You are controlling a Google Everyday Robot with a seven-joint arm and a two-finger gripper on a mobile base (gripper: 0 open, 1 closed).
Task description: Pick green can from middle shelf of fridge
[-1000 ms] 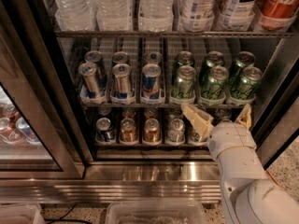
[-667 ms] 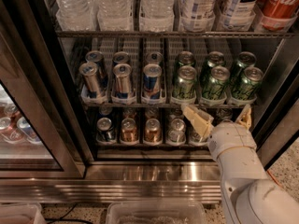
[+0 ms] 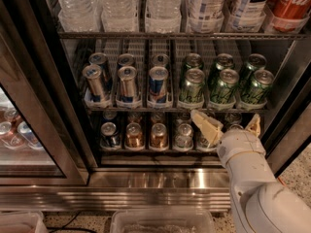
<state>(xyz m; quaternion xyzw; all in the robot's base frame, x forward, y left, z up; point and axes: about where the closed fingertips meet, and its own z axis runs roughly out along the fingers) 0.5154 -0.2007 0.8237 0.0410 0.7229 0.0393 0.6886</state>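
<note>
The fridge [image 3: 146, 181] stands open, its racks filling most of the view, with water bottles [image 3: 116, 4] lined up on the top level. The middle shelf [image 3: 146, 109] runs across below them, split into white slotted lanes: slim blue-and-silver cans [image 3: 129, 84] take the left three lanes, and six green ones stand two deep in the right three. Small bronze and silver cans [image 3: 133, 135] sit on the rack underneath. The robot's white arm [image 3: 248, 178] comes up from the lower right, and the gripper [image 3: 229, 126] hangs just below the front edge of the middle shelf, in front of the lower rack, with its two pale fingers [image 3: 206, 125] spread wide. It holds nothing. The green can [image 3: 223, 86] at the front of the centre green lane is directly above that gap and looks like the easiest one to take. To do the reach well, the gripper should rise until both fingers clear the shelf lip and tray front, then move straight in so one finger passes each side of that can. The neighbours stand close, so staying centred matters. It should close around the middle of the body rather than the tapered top, then lift a little before drawing back, so the base clears the tray front.
</note>
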